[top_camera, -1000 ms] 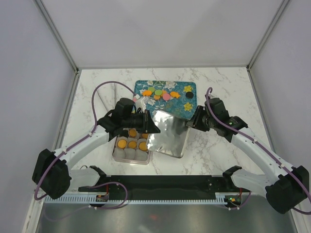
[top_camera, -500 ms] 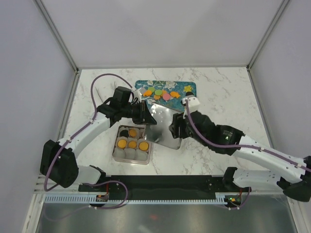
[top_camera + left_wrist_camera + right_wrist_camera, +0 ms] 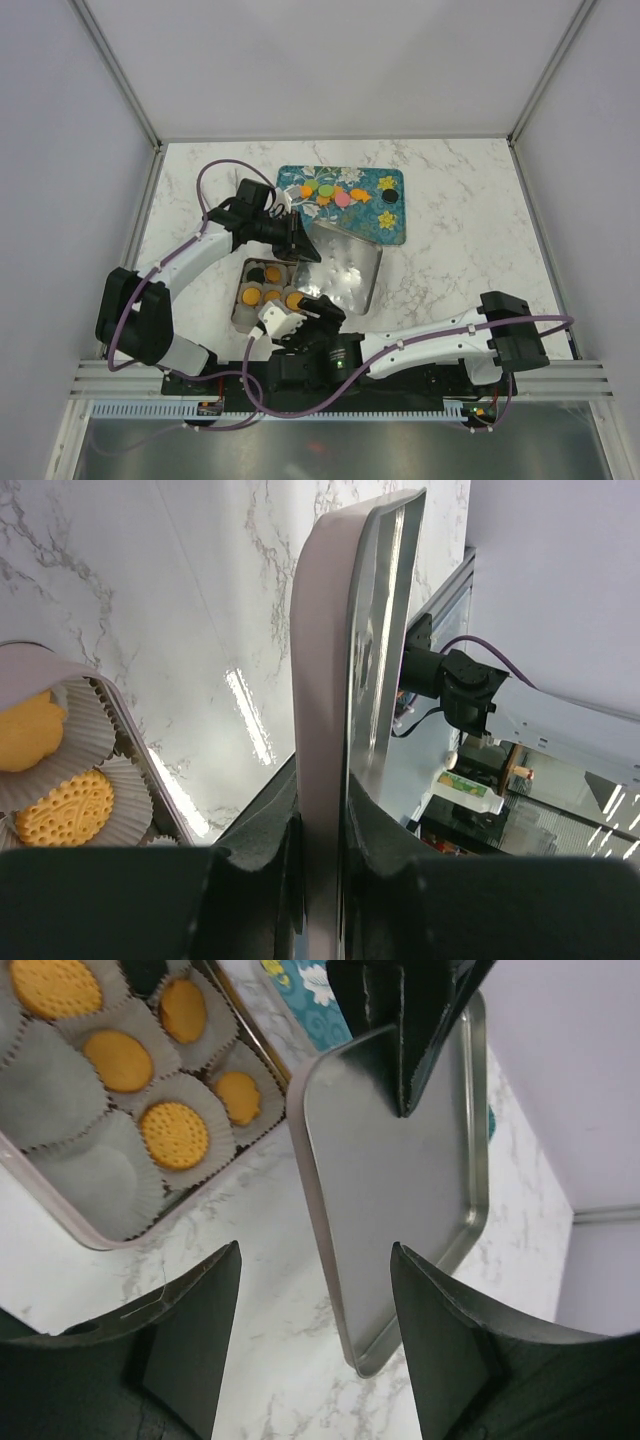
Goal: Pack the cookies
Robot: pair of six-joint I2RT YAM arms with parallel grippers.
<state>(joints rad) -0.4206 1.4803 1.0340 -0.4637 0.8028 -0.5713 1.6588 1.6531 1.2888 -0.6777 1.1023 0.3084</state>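
Several cookies (image 3: 342, 198), orange, green, pink and one black, lie on the blue flowered tray (image 3: 395, 228). More orange cookies (image 3: 250, 296) sit in white paper cups inside the open tin (image 3: 240, 318); they also show in the right wrist view (image 3: 172, 1132) and the left wrist view (image 3: 65, 805). My left gripper (image 3: 296, 243) is shut on the left edge of the metal lid (image 3: 345, 278), which it holds tilted beside the tin; the left wrist view shows the lid edge (image 3: 325, 680) pinched in the gripper (image 3: 320, 852). My right gripper (image 3: 318, 312) is open and empty at the near ends of tin and lid (image 3: 400, 1190).
The right arm (image 3: 430, 340) lies folded along the near table edge. Bare marble (image 3: 470, 230) lies right of the tray and lid. Enclosure walls stand on three sides. Some paper cups (image 3: 45, 1090) in the tin hold no cookie.
My right arm has swung from the right side of the tray across the lid down to the near edge by the tin. My left gripper keeps hold of the lid.
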